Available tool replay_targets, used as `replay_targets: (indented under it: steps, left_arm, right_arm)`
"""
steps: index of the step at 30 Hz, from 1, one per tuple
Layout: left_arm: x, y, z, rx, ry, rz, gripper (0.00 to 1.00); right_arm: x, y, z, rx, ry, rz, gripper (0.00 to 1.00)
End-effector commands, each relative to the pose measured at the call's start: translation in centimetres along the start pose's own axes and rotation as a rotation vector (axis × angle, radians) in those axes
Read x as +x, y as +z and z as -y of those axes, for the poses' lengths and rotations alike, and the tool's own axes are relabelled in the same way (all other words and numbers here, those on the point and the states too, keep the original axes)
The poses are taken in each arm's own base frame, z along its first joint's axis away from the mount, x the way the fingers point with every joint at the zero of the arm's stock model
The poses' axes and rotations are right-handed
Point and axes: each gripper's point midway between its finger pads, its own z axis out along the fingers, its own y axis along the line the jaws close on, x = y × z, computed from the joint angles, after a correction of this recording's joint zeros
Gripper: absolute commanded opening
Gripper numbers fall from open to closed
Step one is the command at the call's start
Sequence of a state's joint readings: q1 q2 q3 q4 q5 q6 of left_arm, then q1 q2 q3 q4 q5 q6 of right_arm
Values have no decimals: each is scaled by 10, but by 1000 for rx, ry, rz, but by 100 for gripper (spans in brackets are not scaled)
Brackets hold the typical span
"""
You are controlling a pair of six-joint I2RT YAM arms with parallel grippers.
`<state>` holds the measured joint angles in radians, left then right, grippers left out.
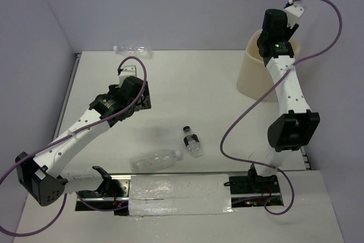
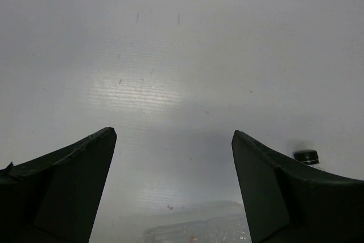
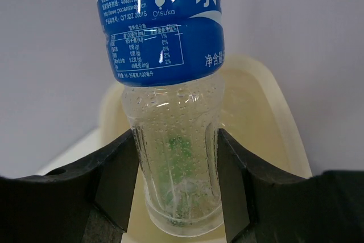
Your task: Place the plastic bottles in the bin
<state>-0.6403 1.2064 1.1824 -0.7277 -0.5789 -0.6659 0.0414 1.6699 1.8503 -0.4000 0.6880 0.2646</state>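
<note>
Right pincer [image 3: 177,140] clamps a blue-labelled bottle [image 3: 165,27] above the bin [image 3: 278,123].
Left pincer [image 2: 173,135] stands apart over the worktop [image 1: 199,83], well left of the bin, near a clear bottle [image 1: 154,160] and a short dark-capped bottle [image 1: 192,141].

Left gripper [image 2: 173,134] jaws wide apart over bench [image 2: 182,55]; bottle [image 2: 199,227] between them, dark cap [image 2: 306,156] beside the right jaw.

I see a flat white table [image 1: 193,89] with pale grey walls [image 1: 170,4] behind it. A shiny silver-white sheet [image 1: 179,196] lies flat along its near edge.
</note>
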Motion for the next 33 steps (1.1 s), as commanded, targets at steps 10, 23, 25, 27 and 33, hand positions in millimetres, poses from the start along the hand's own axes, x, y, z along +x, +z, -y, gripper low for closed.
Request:
replay_targets:
  steps: [10, 23, 25, 27, 33]
  left_arm:
    - [-18, -1, 6, 4, -15, 52, 97]
    - [-14, -4, 11, 40, -47, 39, 98]
    - [-16, -5, 12, 47, -58, 42, 98]
    - [-19, -5, 13, 45, -64, 44, 98]
    - [-18, 3, 22, 105, -97, -18, 99]
  right_arm:
    - [92, 24, 32, 114, -39, -131, 67]
    - [-43, -82, 6, -208, 134, 79, 100]
    - [-63, -120, -3, -335, 123, 98, 100]
    - [-53, -155, -19, -466, 78, 39, 98]
    - [59, -245, -50, -761, -15, -282, 97]
